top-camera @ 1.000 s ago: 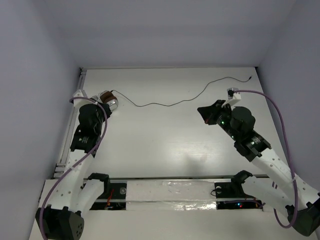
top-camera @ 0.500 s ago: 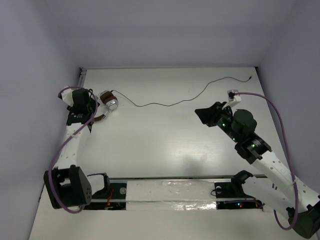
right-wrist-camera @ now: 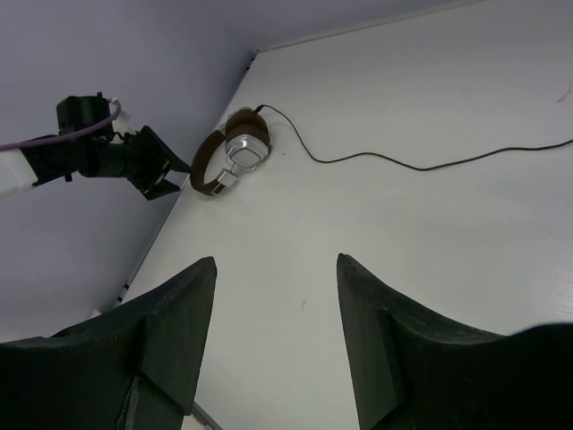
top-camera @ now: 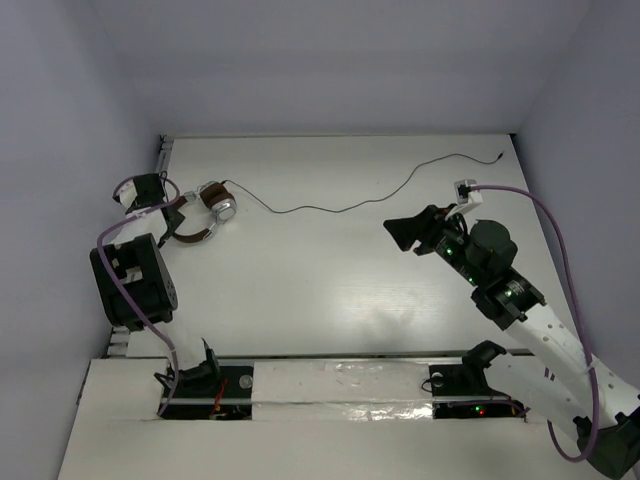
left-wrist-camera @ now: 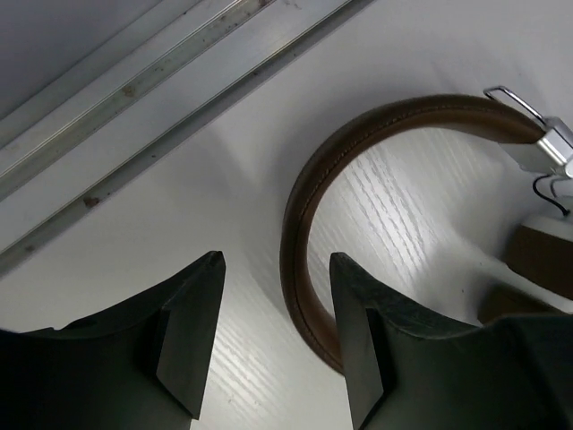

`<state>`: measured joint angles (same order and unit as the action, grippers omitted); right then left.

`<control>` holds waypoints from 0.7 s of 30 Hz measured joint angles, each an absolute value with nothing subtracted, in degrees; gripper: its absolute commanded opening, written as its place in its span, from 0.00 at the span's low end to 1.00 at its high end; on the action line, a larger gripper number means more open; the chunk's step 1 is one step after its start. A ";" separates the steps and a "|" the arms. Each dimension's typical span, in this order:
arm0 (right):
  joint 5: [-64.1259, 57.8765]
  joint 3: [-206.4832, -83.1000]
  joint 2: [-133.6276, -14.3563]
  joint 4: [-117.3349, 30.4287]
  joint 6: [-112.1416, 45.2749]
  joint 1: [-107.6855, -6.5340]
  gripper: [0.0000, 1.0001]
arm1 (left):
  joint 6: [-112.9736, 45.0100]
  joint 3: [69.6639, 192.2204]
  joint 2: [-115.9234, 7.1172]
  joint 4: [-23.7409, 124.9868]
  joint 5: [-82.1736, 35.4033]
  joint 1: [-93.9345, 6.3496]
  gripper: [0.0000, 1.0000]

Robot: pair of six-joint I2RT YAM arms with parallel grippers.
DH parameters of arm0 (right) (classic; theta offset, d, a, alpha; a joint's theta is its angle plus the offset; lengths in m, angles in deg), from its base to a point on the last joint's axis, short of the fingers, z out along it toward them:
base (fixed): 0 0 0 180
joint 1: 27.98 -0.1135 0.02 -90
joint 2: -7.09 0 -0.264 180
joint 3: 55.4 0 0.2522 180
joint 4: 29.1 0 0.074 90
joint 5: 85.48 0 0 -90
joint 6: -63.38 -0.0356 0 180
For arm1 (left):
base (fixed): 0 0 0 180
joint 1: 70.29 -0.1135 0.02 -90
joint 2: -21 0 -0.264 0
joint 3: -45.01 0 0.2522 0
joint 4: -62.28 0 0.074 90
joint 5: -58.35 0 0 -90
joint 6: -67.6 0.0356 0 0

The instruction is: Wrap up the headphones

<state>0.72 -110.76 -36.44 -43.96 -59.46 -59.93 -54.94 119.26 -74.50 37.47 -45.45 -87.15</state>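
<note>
The headphones [top-camera: 208, 213] lie on the white table at the far left, brown headband [left-wrist-camera: 309, 193] toward the rail and a silver earcup [top-camera: 226, 207] beside it. Their thin black cord [top-camera: 340, 208] trails right across the table to a plug near the back right corner. My left gripper [top-camera: 178, 212] is open just left of the headphones; in the left wrist view [left-wrist-camera: 276, 260] the headband's curve passes between the fingertips, close to the right finger, with nothing gripped. My right gripper [top-camera: 402, 232] hangs open above the table, well right of the headphones [right-wrist-camera: 228, 157] and near the cord [right-wrist-camera: 403, 163].
An aluminium rail [left-wrist-camera: 134, 98] runs along the table's left edge, right behind the left gripper. Grey walls close in the left, back and right sides. The arms' purple cables [top-camera: 560, 230] loop beside each arm.
Both grippers have gone from shut to open. The left arm has swung down and to the left, off the headphones, and now sits beside the headband. The right gripper has barely moved.
</note>
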 measured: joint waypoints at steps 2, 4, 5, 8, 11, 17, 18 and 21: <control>0.40 -110.76 -36.55 -43.81 -59.44 -59.93 0.63 | -54.06 121.12 -77.34 37.34 -45.06 -87.74 0.48; 0.09 -110.76 -36.79 -43.70 -59.44 -59.93 0.63 | -53.12 123.20 -80.18 37.67 -44.66 -88.05 0.48; 0.02 -110.76 -36.88 -43.68 -59.44 -59.93 0.63 | -52.71 123.92 -81.36 38.08 -44.31 -88.07 0.48; -0.28 -110.76 -37.36 -43.70 -59.44 -59.93 0.63 | -51.75 124.77 -83.66 38.78 -43.46 -88.16 0.47; -0.28 -110.76 -37.47 -43.68 -59.44 -59.93 0.63 | -50.89 125.21 -85.25 38.72 -43.00 -88.14 0.43; -0.26 -110.76 -37.64 -43.68 -59.44 -59.93 0.61 | -49.65 127.37 -87.66 39.33 -42.54 -88.14 0.19; -0.26 -110.76 -37.64 -43.66 -59.44 -59.93 0.60 | -49.43 127.57 -87.90 39.50 -42.52 -88.14 0.11; -0.22 -110.76 -37.64 -43.68 -59.44 -59.93 0.56 | -48.36 128.29 -88.49 39.35 -42.02 -88.23 0.00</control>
